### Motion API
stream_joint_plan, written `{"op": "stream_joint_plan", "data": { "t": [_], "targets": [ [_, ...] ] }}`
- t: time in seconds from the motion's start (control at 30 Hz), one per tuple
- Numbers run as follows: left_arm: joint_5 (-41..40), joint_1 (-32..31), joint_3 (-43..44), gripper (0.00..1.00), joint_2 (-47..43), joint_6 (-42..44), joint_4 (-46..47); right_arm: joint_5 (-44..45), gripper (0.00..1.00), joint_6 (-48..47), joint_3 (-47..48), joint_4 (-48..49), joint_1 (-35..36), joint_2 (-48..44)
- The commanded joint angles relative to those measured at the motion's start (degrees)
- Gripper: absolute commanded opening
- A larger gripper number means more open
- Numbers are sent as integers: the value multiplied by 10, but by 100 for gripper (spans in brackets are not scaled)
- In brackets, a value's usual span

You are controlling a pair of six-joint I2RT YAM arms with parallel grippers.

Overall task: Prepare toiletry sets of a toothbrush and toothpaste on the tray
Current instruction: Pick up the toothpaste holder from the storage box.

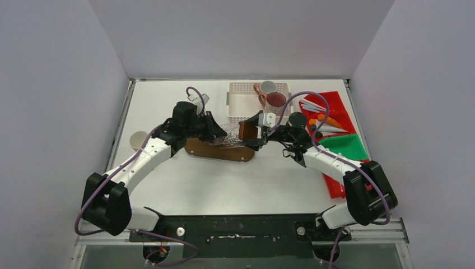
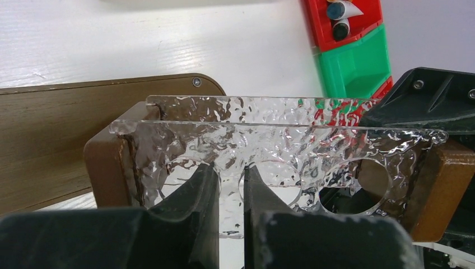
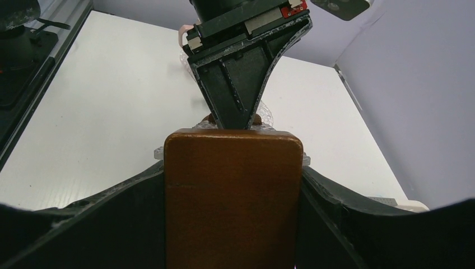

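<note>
1. The white tabletop point(image 1: 235, 185) carried everything, with both arms reaching in from its near edge and meeting near the middle.
2. The left arm point(image 1: 140, 162) and right arm point(image 1: 330, 162) faced each other across a clear rack point(image 1: 229, 137), which hung between them.
3. The brown wooden tray point(image 1: 215, 150) lay flat under the rack, its far edge hidden by the rack and claws. No mug, tube or brush stood on it.
4. The rack was rippled clear plastic with round holes and a brown block at each end.
5. The left claw point(image 2: 231, 179) was pinched onto the rack's clear panel, with only that sheet between its fingers.
6. The right claw point(image 3: 232, 168) clasped one end block point(image 3: 232, 213) from both sides.
7. A white basket point(image 1: 243, 101) sat at the far edge, with the right arm's purple cable arching in front of it.
8. A red bin point(image 1: 336, 109) and a green bin point(image 1: 347, 144) lined the right side, partly covered by the right arm.
9. The maroon mug point(image 1: 275, 100) and the white mug with pink handle point(image 1: 268, 87) stood in the basket. The pinkish-white mug point(image 1: 138, 140) stood alone beside the left arm.
10. White tapered tubes point(image 1: 336, 128) lay in the red bin, well apart from the tray. Toothbrushes could not be made out there.
</note>
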Motion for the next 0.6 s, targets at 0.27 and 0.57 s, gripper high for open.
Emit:
{"op": "stream_joint_plan", "data": {
  "t": [0.27, 0.57],
  "targets": [
    [-13, 32, 54, 0, -11, 15, 29, -31, 15, -16, -2, 78, -10, -11],
    [33, 52, 28, 0, -18, -22, 102, -13, 55, -97, 0, -15, -14, -31]
  ]
}}
